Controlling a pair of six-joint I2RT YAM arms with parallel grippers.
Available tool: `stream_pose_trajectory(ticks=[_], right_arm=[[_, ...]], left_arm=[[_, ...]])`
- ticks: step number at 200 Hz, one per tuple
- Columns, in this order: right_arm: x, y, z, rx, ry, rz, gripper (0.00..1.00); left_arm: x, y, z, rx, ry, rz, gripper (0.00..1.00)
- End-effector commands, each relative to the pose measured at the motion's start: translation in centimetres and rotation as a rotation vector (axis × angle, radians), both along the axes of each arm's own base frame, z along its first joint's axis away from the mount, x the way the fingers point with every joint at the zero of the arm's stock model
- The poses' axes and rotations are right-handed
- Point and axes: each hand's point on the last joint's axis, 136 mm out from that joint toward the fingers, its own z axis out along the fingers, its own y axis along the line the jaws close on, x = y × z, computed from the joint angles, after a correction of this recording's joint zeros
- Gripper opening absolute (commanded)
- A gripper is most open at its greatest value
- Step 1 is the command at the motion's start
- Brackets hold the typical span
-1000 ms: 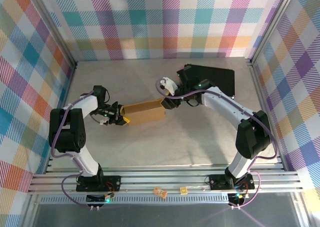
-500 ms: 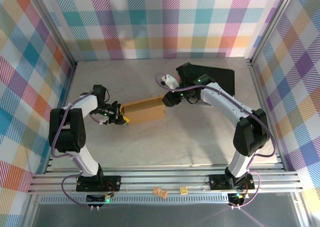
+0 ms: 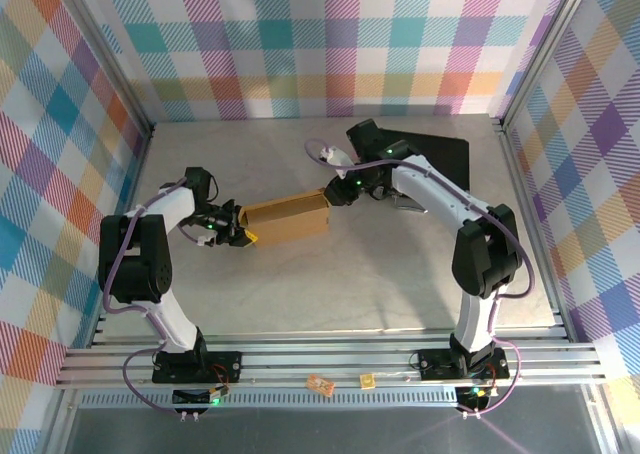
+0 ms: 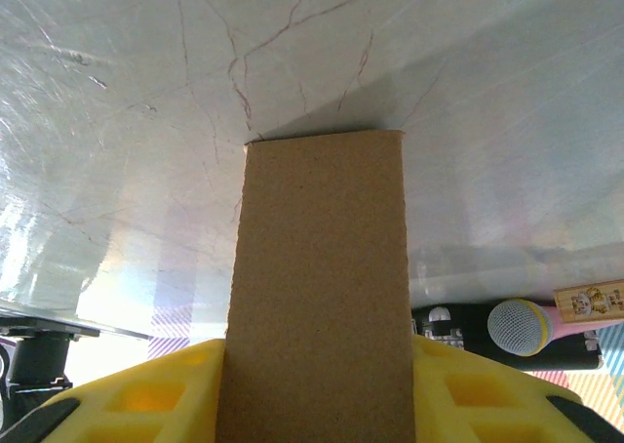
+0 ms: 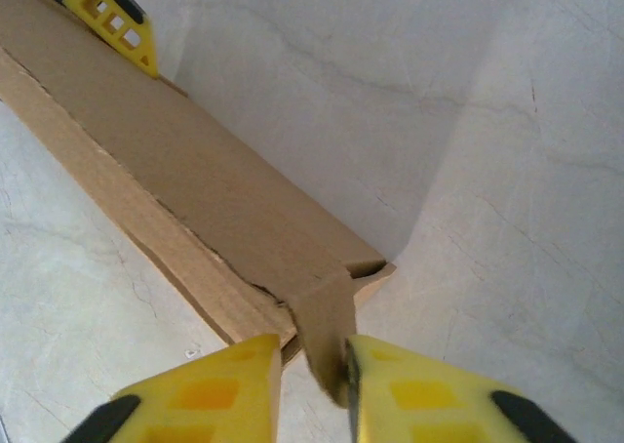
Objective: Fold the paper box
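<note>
The paper box (image 3: 288, 221) is a long, narrow piece of brown cardboard lying mid-table. My left gripper (image 3: 243, 236) is shut on its left end. In the left wrist view the cardboard (image 4: 317, 267) fills the whole gap of the left gripper (image 4: 317, 357) between the yellow fingers. My right gripper (image 3: 333, 196) is at the box's right end. There a small bent flap (image 5: 327, 311) sits inside the right gripper (image 5: 312, 355). The flap rests against the right-hand finger (image 5: 409, 394), and a thin gap shows beside the other finger.
A black hard case (image 3: 432, 157) lies at the back right, just behind the right arm. The left wrist view shows a microphone (image 4: 522, 328) and a small wooden tag (image 4: 590, 300). Checkered walls enclose the table.
The right gripper has stayed at the box's right end, and its jaws have narrowed around the end flap. The left gripper has kept its hold.
</note>
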Motion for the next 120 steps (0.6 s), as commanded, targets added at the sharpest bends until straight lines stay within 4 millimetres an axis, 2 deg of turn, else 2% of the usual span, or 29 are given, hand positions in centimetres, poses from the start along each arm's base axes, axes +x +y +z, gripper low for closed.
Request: stream_pose_trajectory(ticks=[1,71,120], right_arm=[[-0.1,0.1,0.5,0.013,0.032,-0.006,0.18],[-0.1,0.2,1.5,0.026,0.069,-0.057,0.0],[-0.5,0.3,1.3,-0.027,0.137,-0.143,0.0]], left_arm=[[-0.2,1.6,-1.3,0.074,0.053,0.027,0.19],[0.1,1.6,-1.2,0.074,0.051,0.023,0.18],[0.4,1.6,-1.3,0.074,0.051,0.023,0.18]])
